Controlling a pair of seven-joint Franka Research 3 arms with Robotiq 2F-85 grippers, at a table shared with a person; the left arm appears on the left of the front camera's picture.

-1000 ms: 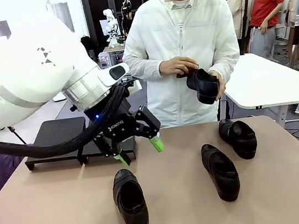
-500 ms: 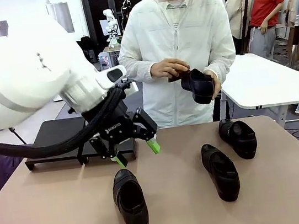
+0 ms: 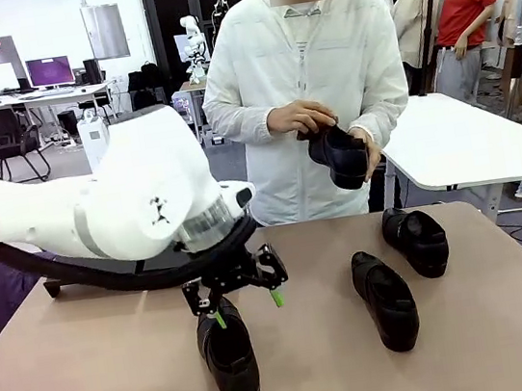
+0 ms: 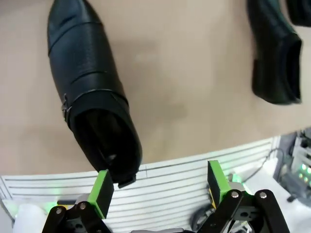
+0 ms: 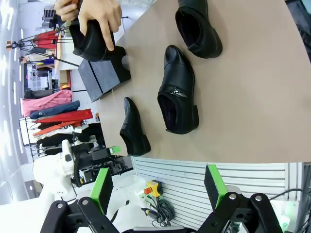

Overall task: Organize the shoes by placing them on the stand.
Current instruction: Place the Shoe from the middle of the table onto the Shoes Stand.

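Black leather shoe [image 3: 229, 356] low centre on the counter [image 3: 92, 375], just beneath left pincer [image 3: 248, 307], spread wide (empty). Approach step, likely; next: descend, straddle, clamp, carry to the stand [image 5: 103, 73], upper left in the right wrist view.

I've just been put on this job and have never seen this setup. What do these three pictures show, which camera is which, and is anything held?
The front picture looks across a tan table at a person. The white machine coming in from the left is the robot's left arm. Its left gripper has two green-tipped fingers, open, poised at the heel end of the nearest shoe but not closed on it. The other two pictures come from a camera on each wrist, looking along that arm's fingers. The right gripper is open and holds nothing. A middle shoe and a far shoe also lie on the table. The person's hands hold a fourth shoe. The black stand sits at the table's far left corner.
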